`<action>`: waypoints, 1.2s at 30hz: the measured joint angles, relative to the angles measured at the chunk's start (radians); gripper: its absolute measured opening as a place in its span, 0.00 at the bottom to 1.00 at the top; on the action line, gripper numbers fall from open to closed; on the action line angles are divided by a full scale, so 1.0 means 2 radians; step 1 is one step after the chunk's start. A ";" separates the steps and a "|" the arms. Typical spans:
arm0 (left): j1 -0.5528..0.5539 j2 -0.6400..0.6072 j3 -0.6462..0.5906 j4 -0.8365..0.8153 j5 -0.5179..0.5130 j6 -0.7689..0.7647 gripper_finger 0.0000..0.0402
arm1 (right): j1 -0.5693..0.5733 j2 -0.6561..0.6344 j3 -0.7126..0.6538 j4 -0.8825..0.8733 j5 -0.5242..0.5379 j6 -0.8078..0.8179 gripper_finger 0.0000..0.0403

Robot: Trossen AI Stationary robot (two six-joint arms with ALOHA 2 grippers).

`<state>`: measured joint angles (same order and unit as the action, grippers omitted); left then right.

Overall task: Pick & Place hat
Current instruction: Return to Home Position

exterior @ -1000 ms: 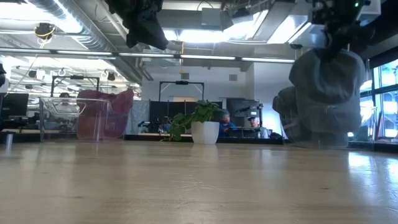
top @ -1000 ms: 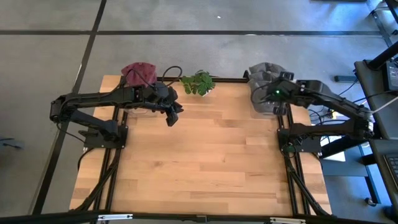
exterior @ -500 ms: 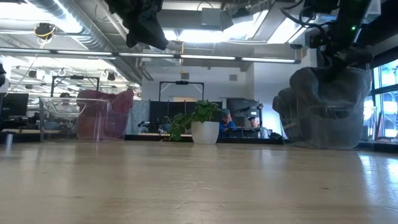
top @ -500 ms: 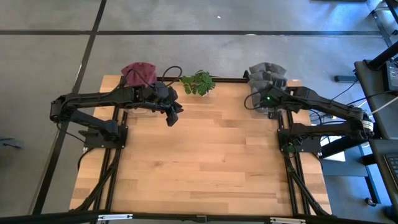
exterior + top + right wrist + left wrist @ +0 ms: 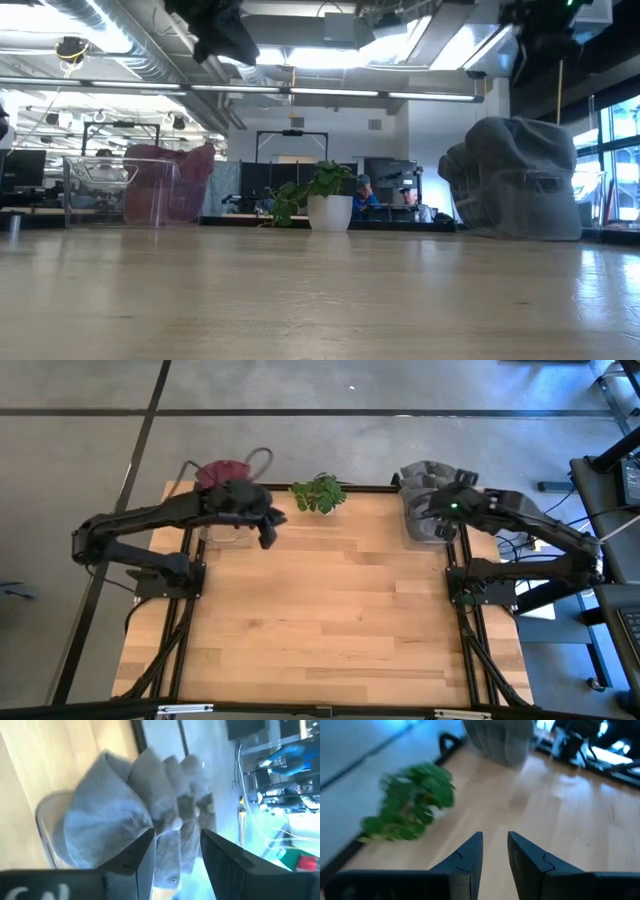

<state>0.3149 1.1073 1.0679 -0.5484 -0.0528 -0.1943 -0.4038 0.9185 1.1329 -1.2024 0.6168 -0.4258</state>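
Grey hats (image 5: 422, 482) are piled in a clear container (image 5: 520, 218) at the table's far right corner; the top one (image 5: 110, 820) rests on the pile. My right gripper (image 5: 177, 837) hovers open just above them (image 5: 437, 525), with nothing between its fingers. Dark red hats (image 5: 215, 470) fill a second clear container (image 5: 150, 200) at the far left corner. My left gripper (image 5: 268, 538) hangs above the table near that container, its fingers (image 5: 495, 842) a narrow gap apart and holding nothing.
A potted plant (image 5: 320, 492) stands at the middle of the far edge, between the two containers. The wooden tabletop (image 5: 330, 610) stretches bare toward the near edge. The arms' bases stand at the left and right edges. People sit in the room beyond the table.
My right gripper has lowered a hanging grey hat onto the pile in the right container, opened, let go and risen clear; the hat now rests on the pile. My left gripper has moved a little toward the far left corner and the red hats.
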 joint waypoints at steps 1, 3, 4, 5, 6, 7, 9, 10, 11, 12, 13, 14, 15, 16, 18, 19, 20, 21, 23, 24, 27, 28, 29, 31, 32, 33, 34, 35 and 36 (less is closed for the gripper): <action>0.007 -0.010 0.000 -0.001 0.000 0.007 0.22 | 0.000 -0.006 0.007 0.002 -0.006 0.000 0.39; 0.020 -0.032 0.000 -0.001 0.000 0.023 0.22 | 0.000 -0.019 0.019 0.002 -0.014 0.012 0.39; 0.026 -0.044 0.000 -0.001 0.000 0.028 0.22 | 0.000 -0.026 0.024 0.003 -0.018 0.032 0.39; 0.031 -0.056 0.000 -0.001 0.000 0.035 0.22 | 0.000 -0.034 0.029 0.004 -0.028 0.058 0.39; 0.035 -0.067 0.000 -0.001 -0.002 0.043 0.22 | 0.000 -0.043 0.031 0.007 -0.050 0.089 0.39; 0.039 -0.079 0.000 -0.001 -0.009 0.049 0.22 | 0.000 -0.053 0.032 0.013 -0.081 0.118 0.38; 0.043 -0.098 0.000 -0.005 -0.032 0.062 0.22 | 0.000 -0.076 0.027 0.034 -0.161 0.182 0.38; 0.044 -0.107 0.000 -0.007 -0.040 0.052 0.22 | 0.000 -0.085 0.021 0.051 -0.201 0.213 0.38; 0.044 -0.114 0.000 -0.011 -0.042 0.031 0.22 | 0.000 -0.092 0.015 0.070 -0.240 0.240 0.38; 0.044 -0.120 0.000 -0.018 -0.039 0.027 0.22 | 0.001 -0.100 0.007 0.092 -0.276 0.259 0.39; 0.042 -0.125 0.000 -0.021 -0.024 0.033 0.22 | 0.001 -0.106 -0.002 0.109 -0.305 0.270 0.39; 0.042 -0.131 -0.005 -0.015 0.002 0.038 0.22 | 0.003 -0.113 -0.014 0.128 -0.332 0.273 0.39; 0.042 -0.140 -0.016 -0.003 0.030 0.039 0.22 | 0.007 -0.120 -0.029 0.157 -0.359 0.270 0.39; 0.043 -0.153 -0.030 0.015 0.060 0.034 0.22 | 0.013 -0.129 -0.048 0.192 -0.387 0.263 0.39; 0.048 -0.186 -0.069 0.067 0.097 0.025 0.22 | 0.027 -0.153 -0.094 0.260 -0.413 0.265 0.39; 0.051 -0.204 -0.091 0.094 0.103 0.015 0.22 | 0.033 -0.167 -0.118 0.291 -0.411 0.274 0.39; 0.053 -0.224 -0.113 0.111 0.106 0.003 0.22 | 0.038 -0.181 -0.140 0.314 -0.399 0.284 0.39; 0.054 -0.243 -0.135 0.124 0.107 -0.009 0.22 | 0.043 -0.196 -0.163 0.331 -0.386 0.294 0.39; 0.053 -0.283 -0.178 0.149 0.106 -0.031 0.22 | 0.053 -0.225 -0.204 0.356 -0.370 0.313 0.39; 0.053 -0.302 -0.200 0.166 0.106 -0.038 0.22 | 0.058 -0.240 -0.223 0.375 -0.368 0.317 0.39; 0.053 -0.356 -0.262 0.218 0.105 -0.056 0.21 | 0.072 -0.279 -0.271 0.425 -0.350 0.318 0.39; 0.053 -0.371 -0.282 0.232 0.099 -0.064 0.22 | 0.076 -0.289 -0.283 0.439 -0.338 0.318 0.39; 0.053 -0.384 -0.300 0.244 0.091 -0.073 0.22 | 0.080 -0.299 -0.295 0.452 -0.325 0.318 0.39; 0.053 -0.404 -0.334 0.263 0.072 -0.085 0.21 | 0.089 -0.312 -0.317 0.461 -0.304 0.331 0.39; 0.053 -0.412 -0.348 0.271 0.063 -0.090 0.21 | 0.093 -0.317 -0.326 0.467 -0.299 0.337 0.39; 0.053 -0.419 -0.362 0.280 0.057 -0.096 0.21 | 0.098 -0.321 -0.334 0.472 -0.295 0.343 0.39; 0.053 -0.425 -0.376 0.292 0.051 -0.100 0.22 | 0.103 -0.324 -0.341 0.477 -0.295 0.346 0.39; 0.053 -0.429 -0.388 0.304 0.048 -0.102 0.22 | 0.109 -0.324 -0.346 0.484 -0.295 0.348 0.39; 0.053 -0.433 -0.400 0.316 0.046 -0.104 0.22 | 0.115 -0.324 -0.350 0.491 -0.294 0.348 0.39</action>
<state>0.4210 0.2407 0.2678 0.0843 0.0395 -0.4018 -0.1744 0.2703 0.4339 -0.2212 0.0297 0.2695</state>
